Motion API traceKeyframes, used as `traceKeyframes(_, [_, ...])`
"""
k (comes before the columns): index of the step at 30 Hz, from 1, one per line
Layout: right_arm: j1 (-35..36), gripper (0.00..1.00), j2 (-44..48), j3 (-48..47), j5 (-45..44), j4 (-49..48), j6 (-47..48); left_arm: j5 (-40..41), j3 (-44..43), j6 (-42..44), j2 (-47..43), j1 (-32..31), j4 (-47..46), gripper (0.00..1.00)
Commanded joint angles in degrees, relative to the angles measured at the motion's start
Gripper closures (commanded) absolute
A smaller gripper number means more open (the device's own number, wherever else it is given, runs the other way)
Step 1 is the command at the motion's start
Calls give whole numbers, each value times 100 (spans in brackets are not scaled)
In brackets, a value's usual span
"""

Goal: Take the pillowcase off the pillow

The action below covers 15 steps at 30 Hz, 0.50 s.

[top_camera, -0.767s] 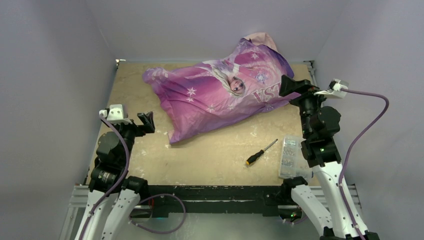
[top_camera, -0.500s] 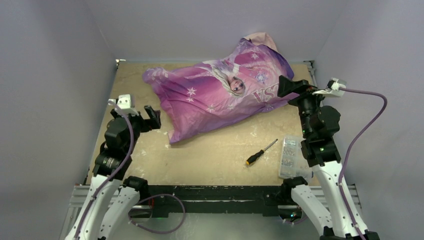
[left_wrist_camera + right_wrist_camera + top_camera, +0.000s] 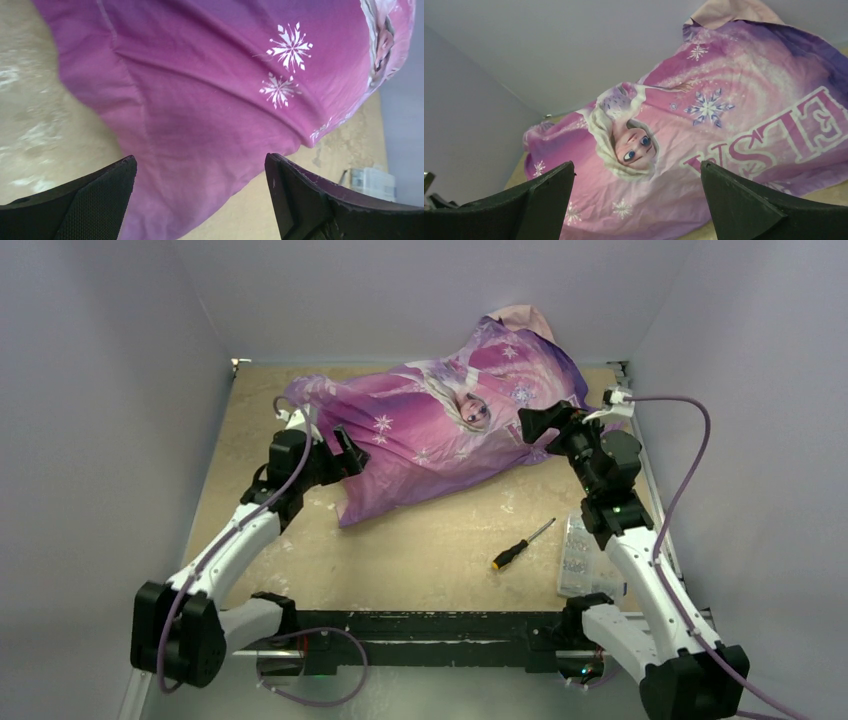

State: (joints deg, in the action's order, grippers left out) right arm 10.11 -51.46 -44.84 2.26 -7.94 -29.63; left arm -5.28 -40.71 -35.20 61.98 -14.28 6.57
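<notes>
The purple-magenta pillowcase (image 3: 430,430) with a cartoon princess, snowflakes and lettering lies puffed up across the back of the table; its pale pink reverse shows at the far top. The white pillow is hidden inside it. My left gripper (image 3: 345,452) is open at the pillowcase's near-left side, its jaws wide apart over the fabric (image 3: 200,125). My right gripper (image 3: 532,425) is open at the pillowcase's right end near the lettering (image 3: 704,135), holding nothing.
A screwdriver (image 3: 522,545) with a yellow-black handle lies on the table in front of the pillowcase. A clear plastic box (image 3: 577,555) of small parts sits at the right near edge. Walls close in on the left, back and right.
Both arms have reached forward to the pillowcase: the left gripper moved down and right to its left side, the right gripper moved left to its right end. The pillowcase has not moved.
</notes>
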Motion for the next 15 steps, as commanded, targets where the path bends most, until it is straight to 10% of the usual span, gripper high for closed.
traceKeyframes(1, [-4,1,-269,299,660,-792,-124,-930,-152,-542,886,-68,-1506,1])
traceKeyframes(6, [11,1,-861,766,1011,-1504,-359,-1243,-46,-716,1646,-414,-2102,17])
traceKeyframes(11, [27,1,-1531,1027,1235,-2140,-459,-1329,677,-831,1281,-585,-2424,94])
traceKeyframes(15, [58,1,-1995,1157,1351,-2507,-578,-1477,956,-687,606,-656,-1838,100])
